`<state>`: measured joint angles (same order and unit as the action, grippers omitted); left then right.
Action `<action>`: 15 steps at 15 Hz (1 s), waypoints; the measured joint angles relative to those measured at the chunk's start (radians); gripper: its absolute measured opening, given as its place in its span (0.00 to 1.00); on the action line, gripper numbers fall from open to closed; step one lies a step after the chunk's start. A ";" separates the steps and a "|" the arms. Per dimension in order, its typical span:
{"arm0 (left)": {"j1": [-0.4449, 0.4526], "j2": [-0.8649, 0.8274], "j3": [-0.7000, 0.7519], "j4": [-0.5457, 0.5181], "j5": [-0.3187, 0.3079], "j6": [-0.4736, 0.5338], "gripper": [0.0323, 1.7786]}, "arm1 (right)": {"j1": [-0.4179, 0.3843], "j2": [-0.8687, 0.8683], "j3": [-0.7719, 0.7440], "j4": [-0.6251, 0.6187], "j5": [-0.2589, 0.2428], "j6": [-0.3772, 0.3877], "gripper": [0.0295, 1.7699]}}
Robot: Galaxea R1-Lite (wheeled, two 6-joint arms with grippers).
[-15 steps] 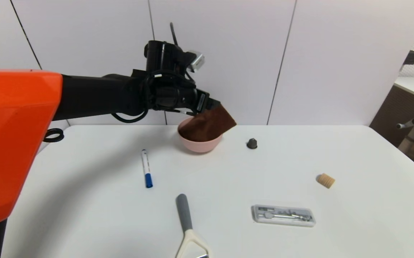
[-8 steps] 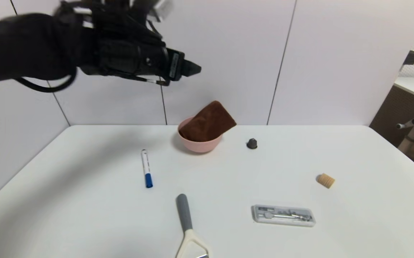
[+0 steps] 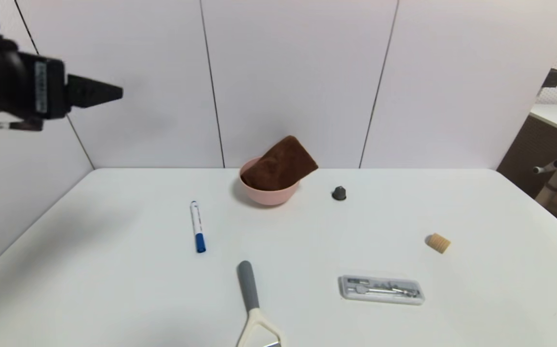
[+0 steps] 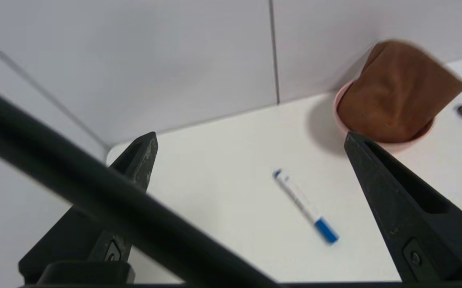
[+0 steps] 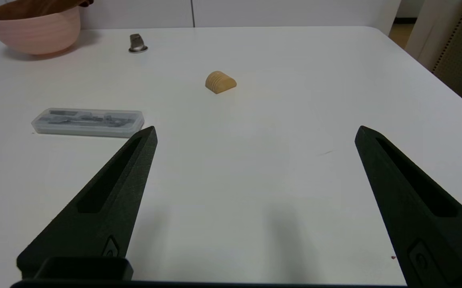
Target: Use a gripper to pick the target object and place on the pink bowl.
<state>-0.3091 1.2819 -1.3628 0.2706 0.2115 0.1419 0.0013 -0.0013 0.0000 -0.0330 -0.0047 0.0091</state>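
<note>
On the white table (image 3: 114,270) the brown towel (image 3: 280,169) rests propped in the pink bowl (image 3: 268,193), placed. My left gripper (image 4: 251,140) hangs spread and empty, high and well apart from it; my right gripper (image 5: 255,136) sits parked, spread too.

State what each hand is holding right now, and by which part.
Nothing is held. The left hand is open and empty, raised away from the brown cloth lying in the pink bowl. The right hand is open and empty too.

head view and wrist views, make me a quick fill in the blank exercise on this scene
1. The brown cloth sits in the pink ____.
2. The left gripper is open and holds ____.
3. The marker has a ____ cap.
4. The tan cork lies on the table to the robot's ____ of the bowl.

Missing words: bowl; nothing; blue; right
</note>
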 joint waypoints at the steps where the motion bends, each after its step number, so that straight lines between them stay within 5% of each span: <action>1: 0.068 -0.072 0.095 0.000 -0.049 -0.004 0.95 | 0.000 0.000 0.000 0.000 0.000 0.000 0.97; 5: 0.207 -0.340 0.474 -0.024 -0.215 -0.025 0.95 | 0.000 0.000 0.000 0.000 0.000 0.000 0.97; 11: 0.245 -0.808 1.081 -0.294 -0.241 -0.089 0.95 | -0.001 0.000 0.000 0.000 0.000 0.000 0.97; 15: 0.252 -0.977 1.323 -0.453 -0.244 -0.093 0.95 | 0.000 0.000 0.000 0.000 0.000 0.000 0.97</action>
<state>-0.0570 0.3053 -0.0394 -0.1821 -0.0326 0.0485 0.0013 -0.0013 0.0000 -0.0330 -0.0047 0.0091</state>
